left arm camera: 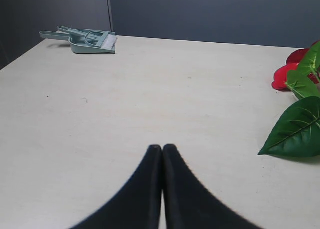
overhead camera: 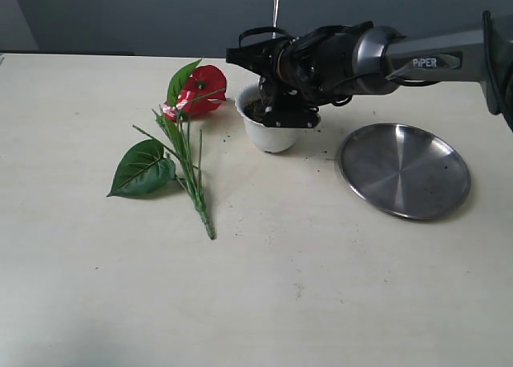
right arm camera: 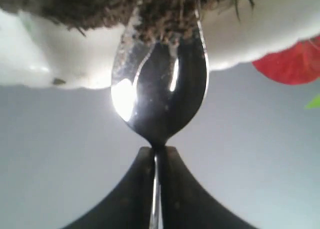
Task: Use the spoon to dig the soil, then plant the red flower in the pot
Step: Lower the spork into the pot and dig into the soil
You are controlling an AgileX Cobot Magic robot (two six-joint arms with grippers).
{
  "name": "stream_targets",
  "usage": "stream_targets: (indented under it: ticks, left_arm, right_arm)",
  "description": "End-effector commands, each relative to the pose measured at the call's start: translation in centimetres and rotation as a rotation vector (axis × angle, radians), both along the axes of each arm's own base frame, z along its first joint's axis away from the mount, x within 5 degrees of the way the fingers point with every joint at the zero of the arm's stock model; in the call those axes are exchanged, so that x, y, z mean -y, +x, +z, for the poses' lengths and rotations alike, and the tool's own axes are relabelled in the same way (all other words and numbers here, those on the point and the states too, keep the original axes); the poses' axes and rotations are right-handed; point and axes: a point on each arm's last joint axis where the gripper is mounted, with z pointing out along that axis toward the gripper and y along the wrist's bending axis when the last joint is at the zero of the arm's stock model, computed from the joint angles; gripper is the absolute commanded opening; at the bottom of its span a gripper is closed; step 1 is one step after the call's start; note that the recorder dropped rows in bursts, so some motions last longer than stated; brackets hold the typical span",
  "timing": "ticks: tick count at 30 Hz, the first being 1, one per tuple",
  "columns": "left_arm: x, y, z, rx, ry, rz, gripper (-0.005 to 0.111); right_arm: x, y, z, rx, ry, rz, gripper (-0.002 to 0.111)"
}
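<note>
A: State of the right arm's fingers?

B: Clamped together on the neck of the small shiny silver metal spoon, right behind its smooth bowl. The bowl's tip is in the dark brown, crumbly soil inside the small white plastic pot with the scalloped rim. Digging appears to be the step in hand.

A: And the left arm's fingers?

B: Pressed together, holding nothing, above the pale bench.

A: Location of the artificial red flower with green leaves?

B: Lying flat on the bench, just beside the pot, on the side away from the round steel plate. The bloom is nearest the pot and the stem ends point away. It is not yet planted.

A: Handling notes?

B: It is judged light and springy. The thin stems will flex. The glossy bloom and leaves are likely slippery and would fold under pressure. Take hold on the bunched stems below the leaves, leaving the cut end free to enter the soil. The pot looks light and may tip if pushed sideways.

A: Anything else?

B: A teal dustpan with a brush sits at the far bench edge, well apart.
</note>
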Motion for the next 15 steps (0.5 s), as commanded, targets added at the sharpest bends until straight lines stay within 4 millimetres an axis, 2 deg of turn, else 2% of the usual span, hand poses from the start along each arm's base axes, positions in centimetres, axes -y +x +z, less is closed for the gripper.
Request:
stream_targets:
  ticks: [1, 10, 15]
  left_arm:
    - [0.0, 0.0, 0.0, 0.014, 0.002, -0.001, 0.000]
    - [0.0, 0.0, 0.0, 0.014, 0.002, -0.001, 0.000]
    - [0.0, 0.0, 0.0, 0.014, 0.002, -0.001, 0.000]
  right_arm:
    - [-0.4, 0.7, 1.0, 0.030, 0.018, 0.007, -0.001]
    - [-0.4, 1.0, -1.2, 0.005, -0.016, -0.010, -0.001]
    - [-0.1, 1.1, -1.4, 0.019, -0.030, -0.040, -0.001]
